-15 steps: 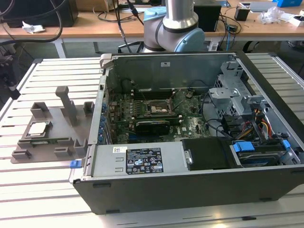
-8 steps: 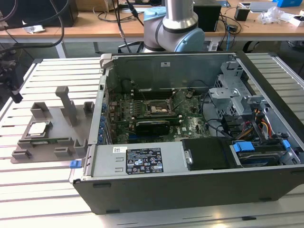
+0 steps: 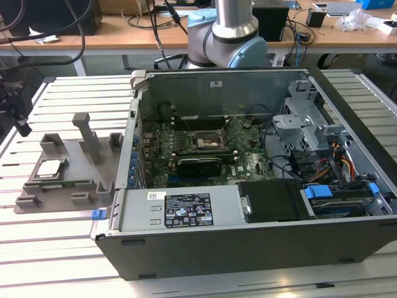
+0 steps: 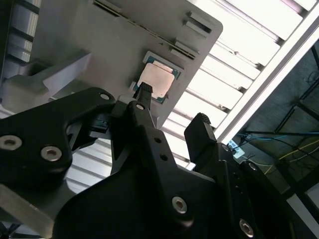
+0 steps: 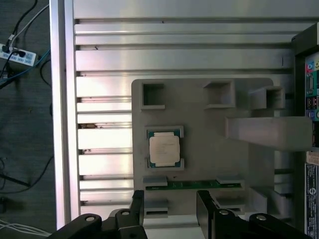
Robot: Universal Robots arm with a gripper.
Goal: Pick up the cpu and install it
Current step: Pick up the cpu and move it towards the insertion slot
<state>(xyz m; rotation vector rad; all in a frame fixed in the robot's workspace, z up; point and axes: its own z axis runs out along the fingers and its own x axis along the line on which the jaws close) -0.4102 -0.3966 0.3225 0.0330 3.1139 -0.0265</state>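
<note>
The cpu (image 5: 164, 149) is seated in the holder tray (image 5: 209, 149), its top left uncovered. The gripper (image 5: 169, 209) is held part open and empty, apart from the tray; its body is cut off.

The cpu (image 5: 164, 149) is a small, flat, square chip with a silvery-grey metal top and a thin green edge. It lies level, metal top upward, seated in a square recess of the grey holder tray (image 5: 209, 164). Raised corner pieces of the tray frame it. In the exterior view the cpu (image 3: 49, 167) sits in the part of the tray toward the exterior view's left.
</note>
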